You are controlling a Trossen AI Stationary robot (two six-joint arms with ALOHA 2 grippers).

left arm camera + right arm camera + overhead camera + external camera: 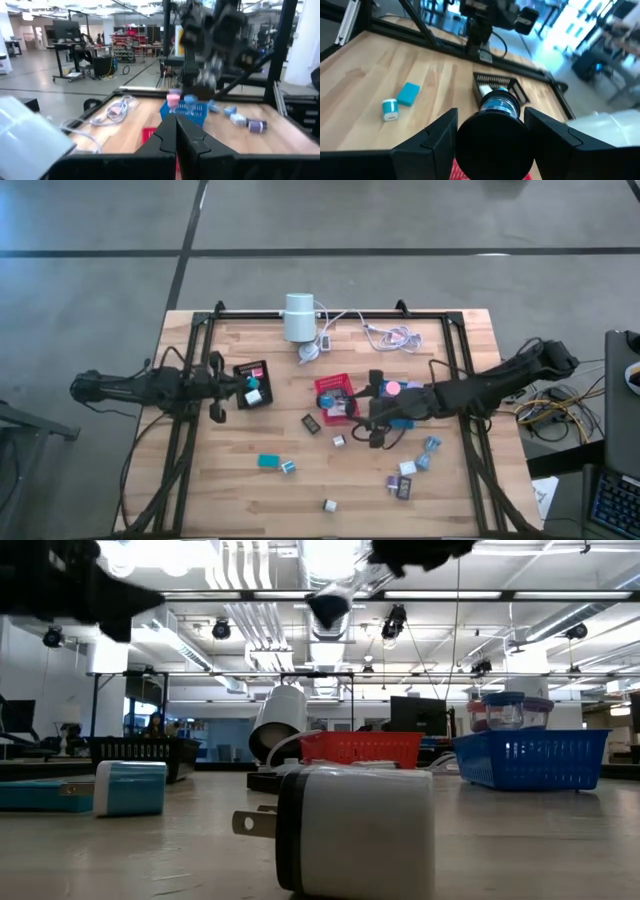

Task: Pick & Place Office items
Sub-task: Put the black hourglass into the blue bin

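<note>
Grey concrete floor all round a wooden bench (240, 490) from above. Three trays: black (252, 383), red (335, 396), blue (405, 420). Roughly ten office items (272, 462) lie loose on the near half. The left end effector (232, 387) sits beside the black tray. Low down, a white plug block (352, 832) fills the front, with an open workshop behind. The left wrist shows its fingers (165, 142) pressed together, empty. The right end effector (490, 131) stands part-way apart around a clear container (492, 145) over the red tray.
</note>
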